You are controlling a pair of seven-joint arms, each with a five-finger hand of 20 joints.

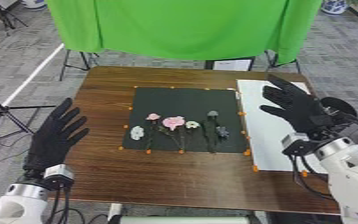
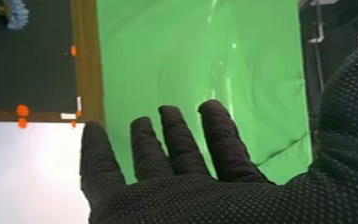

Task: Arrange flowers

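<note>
I had the left hand [image 1: 49,142] wide and empty by the counter [image 1: 113,180]'s left edge; right hand [image 1: 295,107] wide, empty, above the white sheet [image 1: 266,145]; flowers [image 1: 174,122] lay grouped on the dark mat [image 1: 171,100]; layout looked mostly done, perhaps only straightening left; couldn't confirm the target.

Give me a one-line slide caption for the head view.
Flowers laid on a dark mat between two black-gloved robot hands, left and right.

Bright light | right wrist view: pale glare streaks on green cloth [image 2: 184,65] | white sheet [image 2: 26,170] brightly lit
</note>
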